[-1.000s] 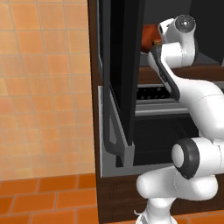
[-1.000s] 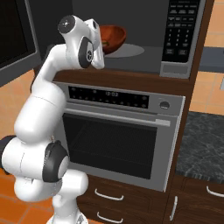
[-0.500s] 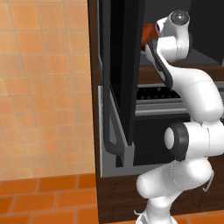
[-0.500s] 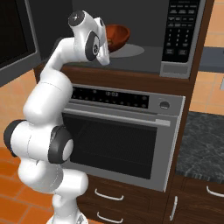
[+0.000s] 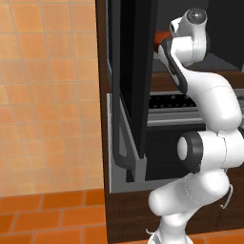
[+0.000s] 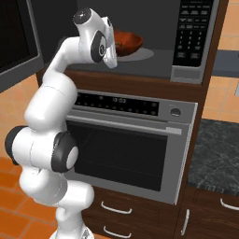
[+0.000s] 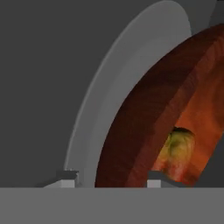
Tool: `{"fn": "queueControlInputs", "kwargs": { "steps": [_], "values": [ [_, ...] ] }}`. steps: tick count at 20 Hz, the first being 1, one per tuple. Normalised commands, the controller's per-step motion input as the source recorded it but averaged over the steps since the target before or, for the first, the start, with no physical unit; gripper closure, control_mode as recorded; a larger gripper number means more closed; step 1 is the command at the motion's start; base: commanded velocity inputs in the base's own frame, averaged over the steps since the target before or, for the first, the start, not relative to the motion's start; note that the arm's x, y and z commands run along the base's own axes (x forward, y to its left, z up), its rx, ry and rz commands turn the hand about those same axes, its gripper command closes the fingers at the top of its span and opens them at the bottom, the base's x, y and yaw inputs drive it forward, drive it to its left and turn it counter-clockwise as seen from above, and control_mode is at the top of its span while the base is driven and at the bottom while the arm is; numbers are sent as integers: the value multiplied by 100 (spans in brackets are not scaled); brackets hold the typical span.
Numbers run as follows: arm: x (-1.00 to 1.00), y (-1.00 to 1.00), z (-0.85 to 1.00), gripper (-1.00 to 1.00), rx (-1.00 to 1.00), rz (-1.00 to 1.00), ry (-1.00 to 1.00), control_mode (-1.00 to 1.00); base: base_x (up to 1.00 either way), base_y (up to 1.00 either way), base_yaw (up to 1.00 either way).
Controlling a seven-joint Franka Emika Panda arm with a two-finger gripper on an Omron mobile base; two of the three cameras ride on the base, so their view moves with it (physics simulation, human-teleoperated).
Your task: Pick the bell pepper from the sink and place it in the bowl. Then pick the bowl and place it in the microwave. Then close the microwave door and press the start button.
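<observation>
Release of the bowl (image 6: pixel 127 43) on the microwave (image 6: pixel 196 42) turntable (image 7: pixel 131 65) looks like the step in hand. In the hand view the gripper (image 7: pixel 111 179) straddles the bowl's near wall, one fingertip outside the rim on the turntable side, the other over the inside. The fingers stand a little apart with a gap at the rim, so I read them as spread and no longer pinching, though the tips are largely cut off at the frame's edge.

To do this well, the fingers should probably part enough to clear both faces of the wall before the hand moves. The retreat should run straight back along the gripper's own axis, so neither tip catches the rim and drags or tips the bowl. The bowl should sit wholly on the turntable, beyond the gripper, well inside the cavity so the door can shut.

The bowl holds the bell pepper (image 7: pixel 177 151), a yellow-green and orange lump just ahead of the inner fingertip, resting low on the bowl's floor. In the right base view the bowl sits inside the microwave, directly past the gripper. The microwave door (image 5: pixel 136 76) stands swung open, off to the arm's left and behind the gripper. It must be closed next, then the keypad (image 6: pixel 190 25) reached.
</observation>
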Motion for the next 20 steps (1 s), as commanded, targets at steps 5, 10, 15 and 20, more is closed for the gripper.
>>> {"fn": "queueControlInputs", "kwargs": {
  "steps": [5,10,15,20],
  "values": [
    [-38,-8,0,-100,-1,0,-21,-100,0,0,0],
    [-61,-6,-3,-100,0,0,-11,-100,0,0,0],
    [-22,0,-1,-100,-1,0,-4,-100,0,0,0],
    [-23,-14,1,-100,-16,-5,-2,-100,0,0,0]
  ]
}}
